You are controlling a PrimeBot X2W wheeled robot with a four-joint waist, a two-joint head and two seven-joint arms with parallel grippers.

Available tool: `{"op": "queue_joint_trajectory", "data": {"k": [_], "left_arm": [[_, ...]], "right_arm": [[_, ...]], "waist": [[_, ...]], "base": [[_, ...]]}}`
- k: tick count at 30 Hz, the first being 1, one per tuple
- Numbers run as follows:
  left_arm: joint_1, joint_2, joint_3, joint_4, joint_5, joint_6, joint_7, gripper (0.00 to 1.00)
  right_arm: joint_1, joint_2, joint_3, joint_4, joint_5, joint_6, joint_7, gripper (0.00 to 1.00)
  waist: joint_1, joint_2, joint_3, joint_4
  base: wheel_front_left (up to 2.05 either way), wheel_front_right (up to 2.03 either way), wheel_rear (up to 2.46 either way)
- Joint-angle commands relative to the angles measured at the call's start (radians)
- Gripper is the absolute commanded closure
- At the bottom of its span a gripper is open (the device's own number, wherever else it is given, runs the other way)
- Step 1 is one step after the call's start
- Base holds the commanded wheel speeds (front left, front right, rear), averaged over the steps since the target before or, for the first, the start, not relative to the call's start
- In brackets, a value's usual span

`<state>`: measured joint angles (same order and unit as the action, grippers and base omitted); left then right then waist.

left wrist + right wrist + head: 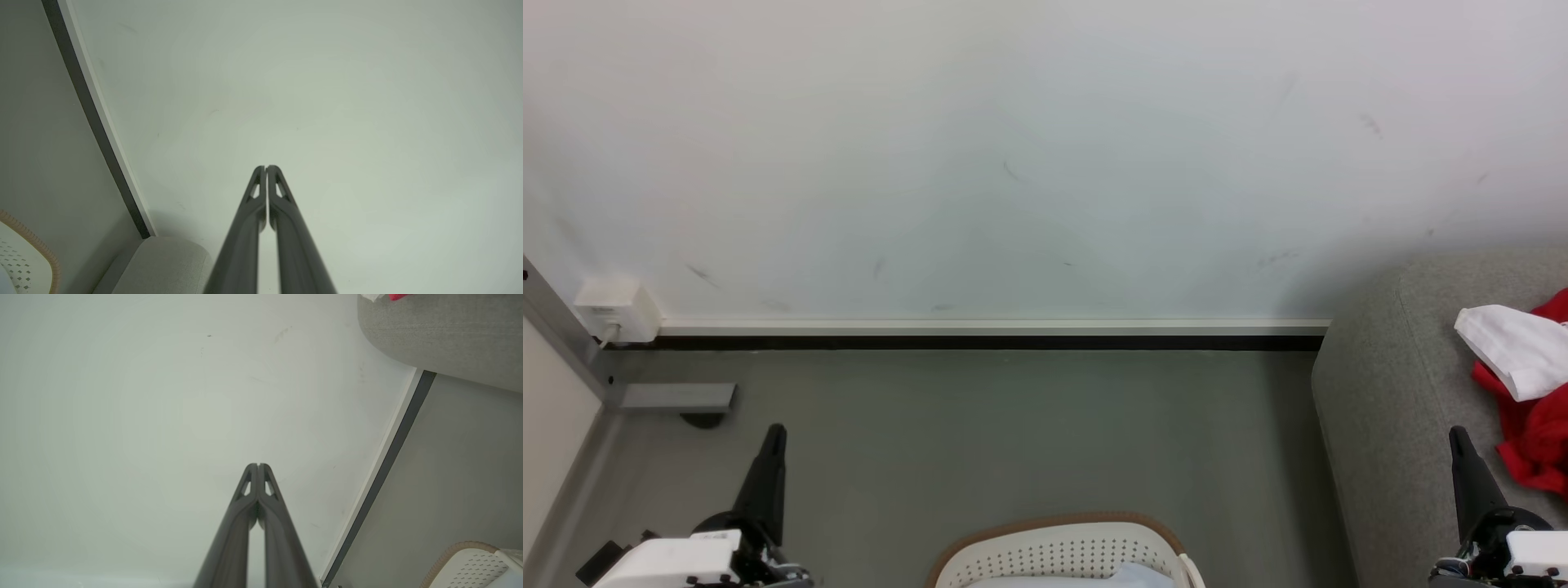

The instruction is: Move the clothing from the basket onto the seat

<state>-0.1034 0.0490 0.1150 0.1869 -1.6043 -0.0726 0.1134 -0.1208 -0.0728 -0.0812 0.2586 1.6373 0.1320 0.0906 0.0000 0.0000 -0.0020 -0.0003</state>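
Where it lay crumpled on the seat point(1388, 425), the clothing point(1535, 441) was a soft heap of bright red fabric with a folded white panel point(1515, 347) draped over its upper part, set back from the seat's rounded outer edge and cut off by the right border of the head view; a sliver of the red also showed at the top of the right wrist view point(398, 296). The seat was a bulky grey sofa in coarse woven upholstery with curved corners, standing on the floor with one end against the wall. The basket point(1045, 554) sat on the floor well apart from the seat, a rounded cream-white plastic tub dotted with small holes and edged by a brown rim point(1054, 521), with a flat pale sheet point(1094, 578) lying inside it. The floor point(1013, 425) was smooth, matt grey-green, and met the scuffed white wall point(1013, 163) along a dark baseboard strip capped in white point(980, 335). Near the floor's left corner a small white box point(617, 310) was fixed low on the wall above a flat grey metal bracket point(674, 396). The left gripper point(777, 429) hung above the floor to the basket's left, its two long dark tapering fingers pressed together on nothing. The right gripper point(1456, 433) stood over the seat's outer edge, near the clothing but apart from it, its fingers likewise closed tip to tip and empty.
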Motion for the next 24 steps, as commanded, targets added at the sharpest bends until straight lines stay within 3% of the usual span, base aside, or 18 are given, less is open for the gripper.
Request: {"op": "queue_joint_trajectory", "data": {"k": [1,24], "left_arm": [[-0.007,0.002,0.003,-0.002,-0.014,-0.002,0.004,1.00],[-0.007,0.002,0.003,-0.002,-0.014,-0.002,0.004,1.00]], "right_arm": [[-0.006,-0.009,0.000,-0.004,0.011,-0.002,-0.004,1.00],[-0.005,-0.015,0.008,-0.005,0.019,-0.002,-0.010,1.00]], "waist": [[0.0000,0.0000,0.000,0.000],[0.0000,0.0000,0.000,0.000]], "base": [[0.00,0.00,0.00],[0.00,0.00,0.00]]}}
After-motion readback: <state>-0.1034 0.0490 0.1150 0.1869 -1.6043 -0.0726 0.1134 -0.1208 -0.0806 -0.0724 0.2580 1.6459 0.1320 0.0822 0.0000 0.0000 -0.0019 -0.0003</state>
